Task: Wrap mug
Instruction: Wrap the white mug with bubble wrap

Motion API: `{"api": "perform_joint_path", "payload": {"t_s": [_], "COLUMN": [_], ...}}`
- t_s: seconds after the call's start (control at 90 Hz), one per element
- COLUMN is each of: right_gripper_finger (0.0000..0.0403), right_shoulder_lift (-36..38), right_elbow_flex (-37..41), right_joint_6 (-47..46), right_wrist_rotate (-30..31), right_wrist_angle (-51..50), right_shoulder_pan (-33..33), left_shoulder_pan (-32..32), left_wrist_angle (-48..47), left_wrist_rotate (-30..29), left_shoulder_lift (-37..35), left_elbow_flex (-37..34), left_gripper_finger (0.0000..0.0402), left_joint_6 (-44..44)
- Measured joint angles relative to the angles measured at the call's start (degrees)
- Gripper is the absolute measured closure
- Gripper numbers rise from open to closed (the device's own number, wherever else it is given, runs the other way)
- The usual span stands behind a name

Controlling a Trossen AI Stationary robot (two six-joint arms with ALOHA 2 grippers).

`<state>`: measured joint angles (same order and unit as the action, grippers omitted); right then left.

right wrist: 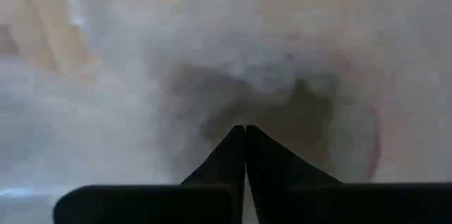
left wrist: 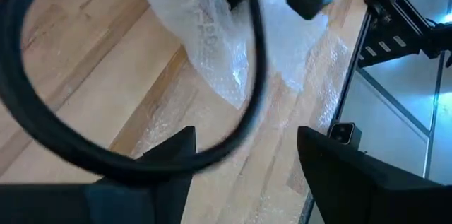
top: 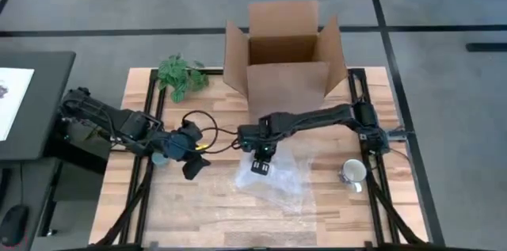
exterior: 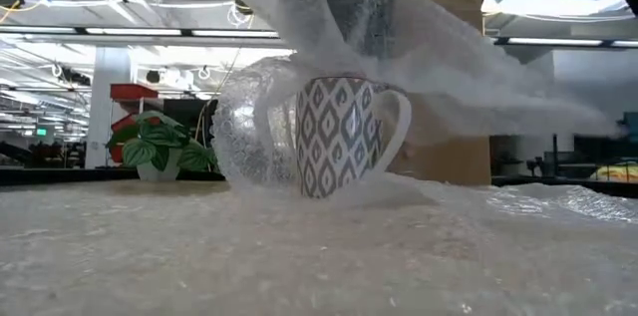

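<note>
High view: right tool (top: 261,164) is pinching bubble wrap (top: 289,178) mid-worktop; left tool (top: 192,158) is idling open beside it. Low view: patterned mug (exterior: 339,135) is sitting half draped. Right wrist: fingers (right wrist: 246,155) closed on wrap. Wrapping looks partway done.

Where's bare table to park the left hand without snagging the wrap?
Best: the bare wood bordered by the left hand, the plant and the box. Crowded: the middle, where the right hand pinches the wrap, and beside the mug.
</note>
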<state>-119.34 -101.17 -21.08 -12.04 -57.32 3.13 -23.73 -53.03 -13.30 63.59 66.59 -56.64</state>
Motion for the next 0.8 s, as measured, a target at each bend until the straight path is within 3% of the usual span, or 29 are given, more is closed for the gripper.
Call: {"api": "perform_joint_path", "payload": {"t_s": [0.389, 0.8], "right_gripper_finger": [0.0403, 0.0403], "right_shoulder_lift": [0.06, 0.17], "right_elbow_flex": [6.88, -7.52], "right_joint_6": [-2.59, -2.5], "right_wrist_rotate": [2.83, 2.94], "right_wrist_angle": [6.45, -6.55], "right_shoulder_pan": [-0.34, -0.34], "left_shoulder_pan": [0.09, 0.09], "left_wrist_angle": [-0.01, -0.08], "left_wrist_rotate": [-0.03, -0.15], "left_shoulder_lift": [-1.59, -7.85], "left_elbow_flex": [0.02, 0.02], "left_gripper_finger": [0.0176, 0.0176], "left_joint_6": [-1.0, -1.09]}}
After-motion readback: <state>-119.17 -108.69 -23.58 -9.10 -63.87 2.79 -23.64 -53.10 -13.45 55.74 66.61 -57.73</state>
